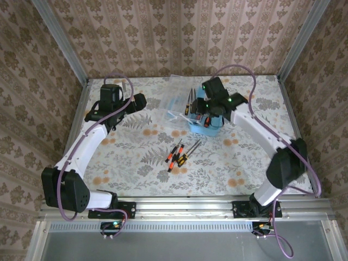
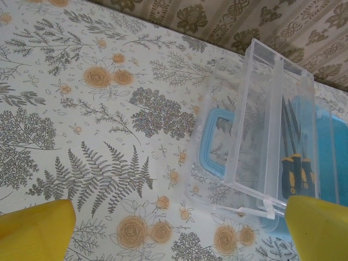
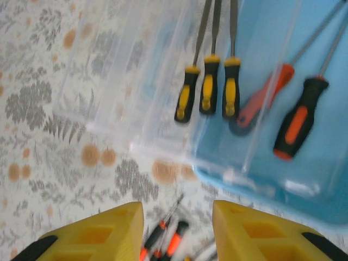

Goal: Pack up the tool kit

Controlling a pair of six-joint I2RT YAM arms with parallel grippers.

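Note:
The tool kit is a blue case with a clear hinged lid lying open at the back middle of the table. In the right wrist view the case holds three yellow-and-black tools, a red-handled one and a black-and-orange screwdriver. Several loose orange-and-black screwdrivers lie on the table in front of the case. My right gripper hovers open over the case's near edge, nothing between its fingers, with the loose screwdrivers below. My left gripper stands wide open just left of the lid.
The table carries a floral cloth. Patterned walls with metal corner posts close in the back and sides. A metal rail with the arm bases runs along the near edge.

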